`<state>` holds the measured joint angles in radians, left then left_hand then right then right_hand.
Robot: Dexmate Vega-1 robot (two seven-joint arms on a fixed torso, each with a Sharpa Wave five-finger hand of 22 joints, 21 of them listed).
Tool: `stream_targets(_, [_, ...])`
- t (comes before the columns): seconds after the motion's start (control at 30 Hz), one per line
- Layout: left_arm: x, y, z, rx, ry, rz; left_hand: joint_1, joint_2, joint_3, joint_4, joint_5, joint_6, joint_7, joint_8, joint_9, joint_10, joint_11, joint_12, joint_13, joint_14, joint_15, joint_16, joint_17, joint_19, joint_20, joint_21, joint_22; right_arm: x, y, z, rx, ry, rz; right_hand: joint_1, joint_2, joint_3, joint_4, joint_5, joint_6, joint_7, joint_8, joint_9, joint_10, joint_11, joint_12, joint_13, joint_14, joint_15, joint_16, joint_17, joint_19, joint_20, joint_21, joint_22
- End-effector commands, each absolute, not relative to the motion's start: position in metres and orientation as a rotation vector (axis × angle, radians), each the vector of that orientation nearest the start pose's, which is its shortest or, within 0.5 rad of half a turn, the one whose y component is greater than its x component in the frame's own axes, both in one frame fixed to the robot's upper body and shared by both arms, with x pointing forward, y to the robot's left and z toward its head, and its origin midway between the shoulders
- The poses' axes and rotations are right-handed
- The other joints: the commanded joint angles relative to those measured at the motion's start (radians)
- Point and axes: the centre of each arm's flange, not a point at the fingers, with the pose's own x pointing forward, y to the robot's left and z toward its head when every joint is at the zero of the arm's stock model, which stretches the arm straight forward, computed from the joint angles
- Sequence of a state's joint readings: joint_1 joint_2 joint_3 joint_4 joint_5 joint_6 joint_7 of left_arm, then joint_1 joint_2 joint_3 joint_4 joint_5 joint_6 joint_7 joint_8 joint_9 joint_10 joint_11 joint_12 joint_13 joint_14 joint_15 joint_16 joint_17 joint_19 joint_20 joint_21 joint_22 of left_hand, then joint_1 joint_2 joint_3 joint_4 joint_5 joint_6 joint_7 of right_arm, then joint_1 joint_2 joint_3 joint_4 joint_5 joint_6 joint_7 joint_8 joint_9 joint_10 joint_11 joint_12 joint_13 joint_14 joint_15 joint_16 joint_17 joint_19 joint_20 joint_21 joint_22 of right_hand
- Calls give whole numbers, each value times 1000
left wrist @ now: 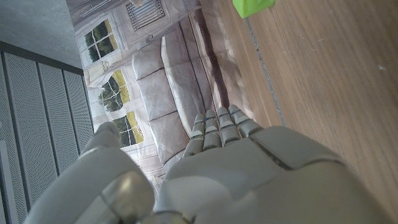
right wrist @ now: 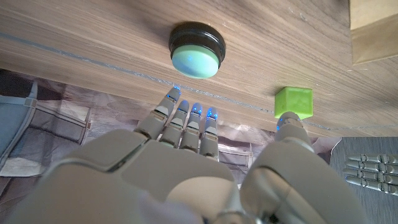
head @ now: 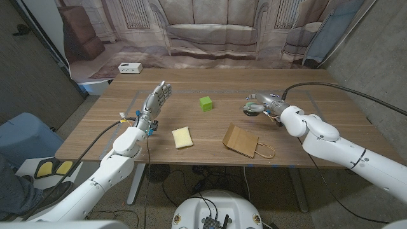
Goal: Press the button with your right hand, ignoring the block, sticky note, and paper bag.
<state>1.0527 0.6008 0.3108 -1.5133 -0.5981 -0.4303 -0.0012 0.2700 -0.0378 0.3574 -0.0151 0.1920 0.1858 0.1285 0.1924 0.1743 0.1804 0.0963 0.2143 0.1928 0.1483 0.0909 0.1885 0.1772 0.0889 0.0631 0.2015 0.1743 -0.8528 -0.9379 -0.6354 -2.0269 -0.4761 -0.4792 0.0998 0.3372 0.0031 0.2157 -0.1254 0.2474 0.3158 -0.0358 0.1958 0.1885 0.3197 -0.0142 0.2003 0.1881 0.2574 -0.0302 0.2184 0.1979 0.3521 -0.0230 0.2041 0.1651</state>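
Your wooden table stands before a sofa backdrop. Nearest you lie the bag and note; beyond them the block. Your right hand, fingers extended together and empty, hovers at the button. Drift sideways and you press only wood. Your left hand stands empty, fingers straight.

On the wooden table, the block lies left of the button; nearer the robot, the sticky note sits left of the paper bag.
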Motion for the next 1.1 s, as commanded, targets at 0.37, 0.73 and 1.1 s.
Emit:
stream_targets(0.37, [593,294,-50,17,-712,-244,1,10,3,-6,0,11,-1,-3,6,9,-1,-1,3,6,-2,-1,2,-1,3,-4,5,577,-221,-15,-1457,-382,38,-3,11,5,3,-7,4,-1,1,2,4,2,-4,5,8,-3,-1,4,9,6,-3,6])
stream_targets(0.73, [594,293,-52,17,-701,-247,1,11,3,-7,0,13,-2,-3,6,12,-3,-1,3,8,-3,0,2,-1,2,-4,5,582,-219,-19,-1463,-354,50,0,13,7,1,-11,6,-1,2,2,8,5,-3,5,8,-6,-2,3,14,-1,-3,6])
stream_targets(1.1, [598,293,-50,12,-706,-250,1,12,2,-8,0,15,-5,-3,6,12,-5,-1,3,9,-5,0,2,-4,3,-5,5,587,-220,-20,-1472,-325,50,0,15,9,1,-14,6,-2,2,2,5,3,-4,5,9,-3,-3,3,16,4,-4,6])
